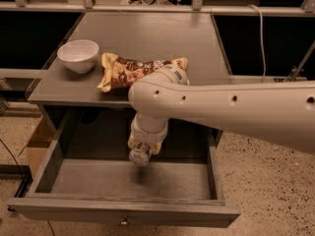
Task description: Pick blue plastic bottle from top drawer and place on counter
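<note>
The top drawer (123,211) is pulled wide open below the counter (147,38), and its grey floor is bare. My gripper (141,149) hangs from the white arm over the middle of the drawer, a little above its floor and below the counter's front edge. It is shut on the blue plastic bottle (140,156), whose small clear bluish end pokes out below the fingers. The rest of the bottle is hidden by the wrist.
A white bowl (78,54) stands at the counter's front left. A brown and yellow snack bag (123,70) lies beside it, near the front edge, just above my wrist. A cardboard box (37,146) sits on the floor to the left of the drawer.
</note>
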Robot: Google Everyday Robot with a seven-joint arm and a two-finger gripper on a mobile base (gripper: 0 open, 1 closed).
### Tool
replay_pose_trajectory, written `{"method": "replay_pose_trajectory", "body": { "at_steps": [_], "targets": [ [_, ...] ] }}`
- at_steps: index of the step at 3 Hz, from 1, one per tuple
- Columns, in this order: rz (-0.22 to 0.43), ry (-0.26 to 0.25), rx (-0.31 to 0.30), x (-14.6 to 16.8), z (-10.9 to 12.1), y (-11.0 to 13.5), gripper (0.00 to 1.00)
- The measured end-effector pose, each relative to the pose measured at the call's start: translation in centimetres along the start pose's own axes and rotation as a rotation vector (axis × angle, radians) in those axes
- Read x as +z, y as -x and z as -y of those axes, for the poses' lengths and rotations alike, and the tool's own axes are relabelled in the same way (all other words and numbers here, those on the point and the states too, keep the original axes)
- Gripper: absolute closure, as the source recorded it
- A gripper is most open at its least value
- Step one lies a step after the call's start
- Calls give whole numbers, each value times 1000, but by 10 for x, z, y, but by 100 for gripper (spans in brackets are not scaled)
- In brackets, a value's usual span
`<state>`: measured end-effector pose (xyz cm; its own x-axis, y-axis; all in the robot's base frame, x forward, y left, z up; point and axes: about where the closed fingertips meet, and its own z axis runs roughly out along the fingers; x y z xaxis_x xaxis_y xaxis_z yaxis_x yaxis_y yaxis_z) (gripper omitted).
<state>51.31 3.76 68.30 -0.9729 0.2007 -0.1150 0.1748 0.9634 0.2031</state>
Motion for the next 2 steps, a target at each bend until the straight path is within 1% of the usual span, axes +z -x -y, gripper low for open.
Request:
{"method": "replay_pose_trajectory", "body": {
  "at_steps": [1,2],
  "targets": [
    [-50,-40,30,-22,18,-18,100],
    [-85,-80,62,-47,38,-37,100]
  ]
}}
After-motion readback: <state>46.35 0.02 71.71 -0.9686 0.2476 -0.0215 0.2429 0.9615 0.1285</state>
